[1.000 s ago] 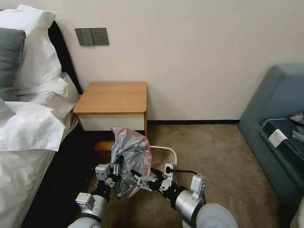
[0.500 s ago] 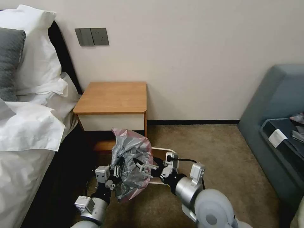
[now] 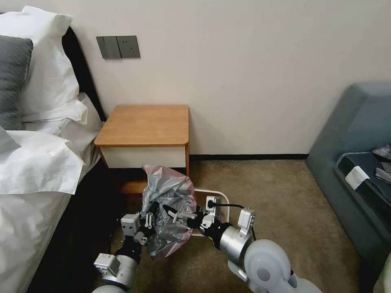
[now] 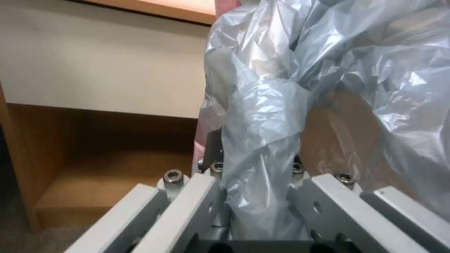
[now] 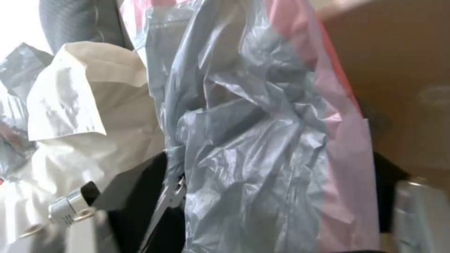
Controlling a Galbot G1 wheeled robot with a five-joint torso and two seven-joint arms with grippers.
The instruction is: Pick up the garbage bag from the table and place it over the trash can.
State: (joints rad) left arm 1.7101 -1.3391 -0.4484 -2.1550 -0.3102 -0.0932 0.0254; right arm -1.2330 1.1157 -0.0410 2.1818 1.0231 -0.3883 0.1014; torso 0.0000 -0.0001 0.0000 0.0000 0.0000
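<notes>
Left gripper: clamped on a twisted fold of the garbage bag; in the left wrist view the grey film runs down between its fingers.
Right gripper: reaches in from 3 o'clock, fingers into the bag's right side; whether they pinch the film I cannot tell.
Garbage bag: held up between both grippers, crumpled, long axis roughly upright, pink edge at 12 and 6 o'clock; it hangs over the left part of the trash can.
Trash can: cream rim on the carpet at 6 o'clock of the nightstand; contents hidden by the bag.
Nightstand: orange-brown top, at 12 o'clock of the bag.
Bed linen: at 9 o'clock.
</notes>
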